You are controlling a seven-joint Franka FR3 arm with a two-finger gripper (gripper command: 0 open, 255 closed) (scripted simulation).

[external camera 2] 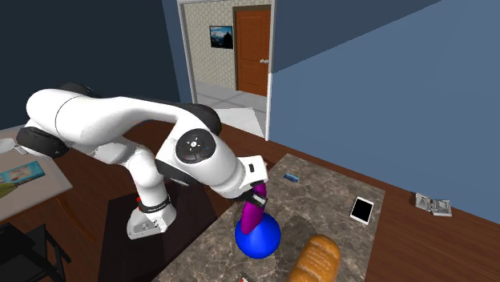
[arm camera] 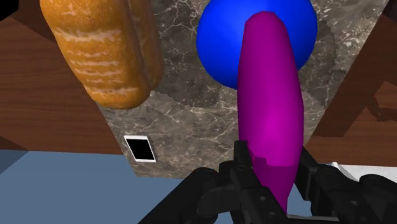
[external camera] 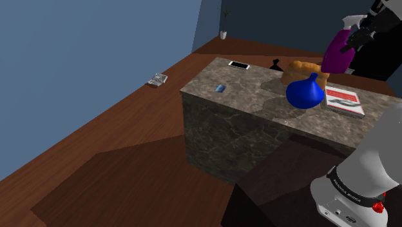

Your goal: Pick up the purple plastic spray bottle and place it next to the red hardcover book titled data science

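**Shoulder view.** Purple spray bottle point(external camera: 337, 55) is aloft and tilted, clear of the stone worktop point(external camera: 232, 97). It hangs from the pincer point(external camera: 354, 39), which has it by the upper end. A blue vase point(external camera: 304, 92) and a bread loaf point(external camera: 303, 66) stand below and beside it, so the height likely serves to clear them. The book point(external camera: 343, 101) has a red-and-white cover with an unreadable title. It lies flat just beside the vase, toward this view's right, with bare stone along its near edge.

**Second exterior view.** The arm is bent low over the worktop. The bottle's body sits directly over the vase, probably apart from it, though overlap makes contact hard to rule out.

**Wrist view.** Both fingers point(arm camera: 240, 167) are clamped on the bottle's narrow end, its body pointing out over the vase. A phone point(arm camera: 140, 149) lies well apart, near the far edge.

**Judgement.** Carry stage, with the bottle not yet set down. The set-down wants the bare stone by the book, away from the vase.
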